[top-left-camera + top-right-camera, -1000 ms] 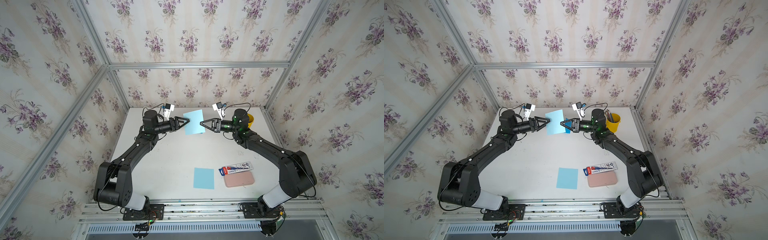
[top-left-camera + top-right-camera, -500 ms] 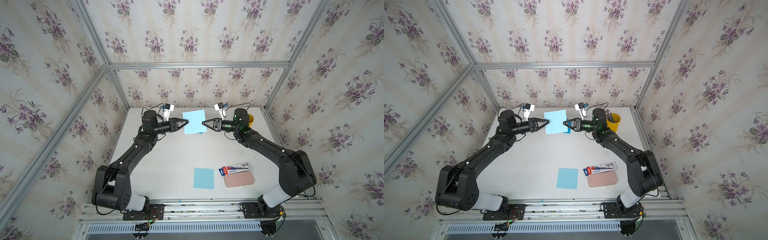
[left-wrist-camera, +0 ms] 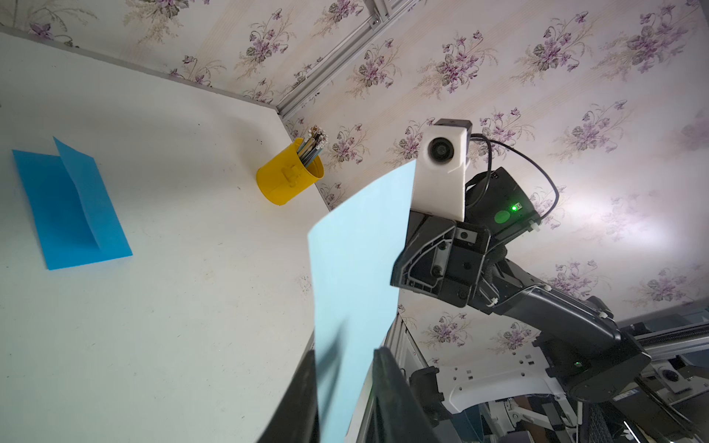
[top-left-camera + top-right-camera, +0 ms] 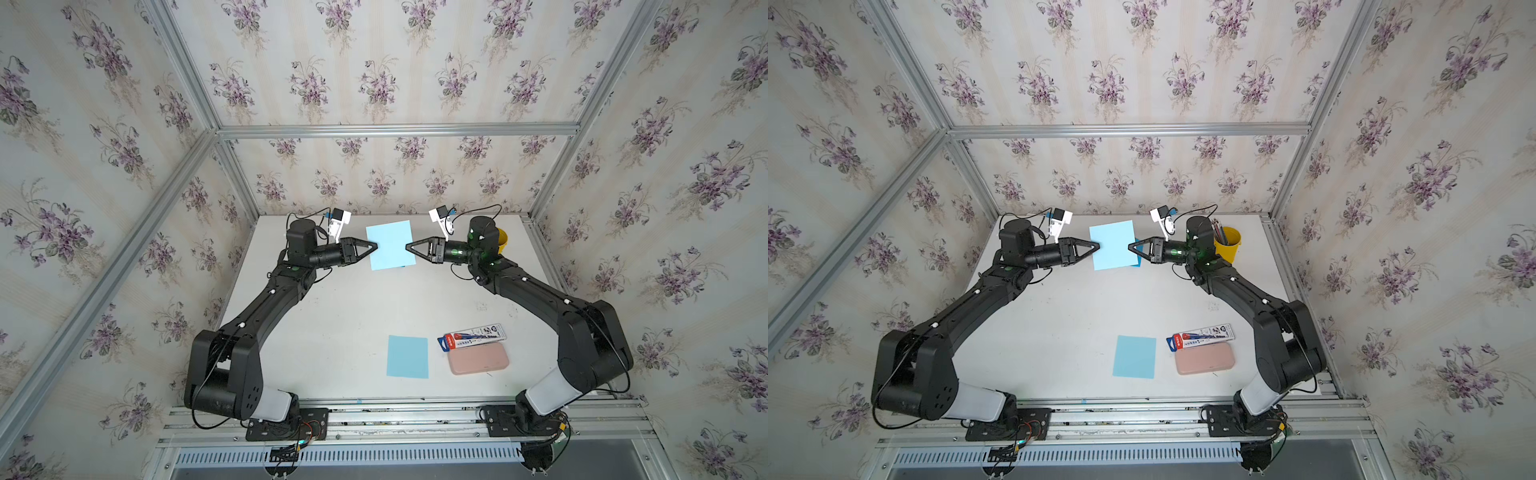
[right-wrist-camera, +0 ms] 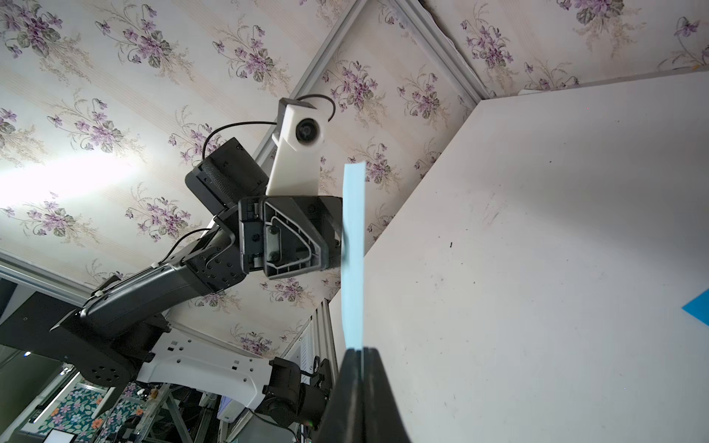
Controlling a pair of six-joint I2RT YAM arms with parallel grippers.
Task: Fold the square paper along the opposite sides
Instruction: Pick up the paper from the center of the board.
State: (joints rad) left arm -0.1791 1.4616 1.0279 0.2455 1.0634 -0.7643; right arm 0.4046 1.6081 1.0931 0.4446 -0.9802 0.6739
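Obs., far end of bench [image 4: 332, 324]: the square paper [image 4: 390, 245], pale blue, hangs in the air between the two arms, clear of the surface. It looks flat in both top views [image 4: 1113, 245].

Right fingers [image 5: 378, 395]: pressed together on the middle of the paper's right edge. From the right wrist camera the sheet is edge-on and runs straight into the seam between them. Firm pinch.

Left fingers [image 3: 387, 391]: one on each side of the paper's left edge, but a little apart. The left wrist camera shows a gap between them with the sheet passing through, so they are not pinched tight. In a top view the tip overlaps the paper's left edge at mid-height.

Both arms reach inward from the sides, with their tips facing each other across the sheet.

Other items:
- folded blue sheet [image 3: 71, 207], darker, lying on the bench under the held paper, one flap raised along a crease
- yellow cup [image 4: 1227, 245] of pencils, far right corner, behind the right arm's wrist
- second pale sheet [image 4: 407, 356], flat near the front edge, well apart from the held one
- pink case [image 4: 478, 358] just right of that sheet, with a pen box [image 4: 471, 335] touching its far side
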